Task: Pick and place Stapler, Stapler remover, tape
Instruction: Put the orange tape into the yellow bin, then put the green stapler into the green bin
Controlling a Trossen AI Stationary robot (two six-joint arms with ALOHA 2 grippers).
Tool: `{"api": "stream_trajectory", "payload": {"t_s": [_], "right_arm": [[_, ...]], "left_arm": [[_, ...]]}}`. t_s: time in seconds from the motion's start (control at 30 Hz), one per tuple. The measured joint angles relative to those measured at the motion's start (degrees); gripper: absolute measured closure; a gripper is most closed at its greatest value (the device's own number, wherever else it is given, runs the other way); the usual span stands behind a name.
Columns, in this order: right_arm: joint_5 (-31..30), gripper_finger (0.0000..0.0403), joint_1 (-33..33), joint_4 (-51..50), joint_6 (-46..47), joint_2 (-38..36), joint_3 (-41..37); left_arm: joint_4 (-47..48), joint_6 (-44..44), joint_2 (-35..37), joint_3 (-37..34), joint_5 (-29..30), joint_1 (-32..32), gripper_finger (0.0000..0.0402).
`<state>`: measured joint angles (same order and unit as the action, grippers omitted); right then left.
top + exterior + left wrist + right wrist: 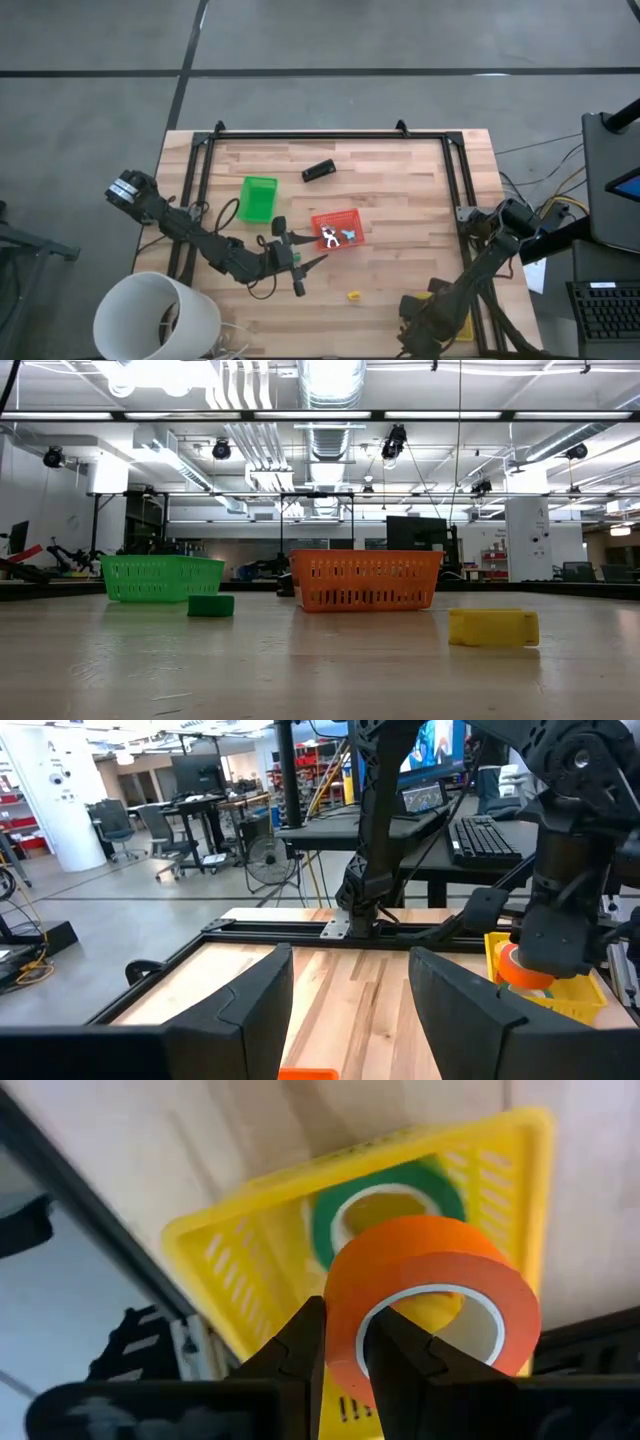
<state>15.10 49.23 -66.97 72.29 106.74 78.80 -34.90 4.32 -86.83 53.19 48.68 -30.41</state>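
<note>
At the table's front right corner, over the yellow bin (250, 1250): right gripper (345, 1345) pinching the wall of the orange tape (430, 1300) between its fingers, one finger inside the open centre, one outside. Roll held above the bin, not resting in it. Green tape (330, 1215) lying flat on the bin floor just below. Bin tucked against the table's front edge beside the black frame rail, so little room on that side.

Near the front middle of the table (400, 180): left gripper (300, 262) hanging with fingers spread wide, holding nothing, just left of the red bin (338, 229). Green bin (258, 197) behind it. Black stapler (318, 171) lying alone toward the far edge, well apart from both bins. Small yellow piece (353, 295) near the front edge. Broad bare wood on the right half and along the far rail.
</note>
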Motion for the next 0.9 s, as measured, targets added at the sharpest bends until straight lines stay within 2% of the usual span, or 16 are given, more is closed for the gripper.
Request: {"api": "stream_trajectory", "payload": {"t_s": [0.37,0.9], "right_arm": [[-2.06,0.0302,-0.88,0.11,1.88,-0.09,-0.26],[-0.56,0.0183,-0.88,-2.14,3.77,-0.80,-0.30]], "left_arm": [[1.25,-1.02,-0.02,0.00,0.02,0.00,0.0200],[1.58,-1.32,-0.02,0.00,0.02,0.04,0.0200]]}}
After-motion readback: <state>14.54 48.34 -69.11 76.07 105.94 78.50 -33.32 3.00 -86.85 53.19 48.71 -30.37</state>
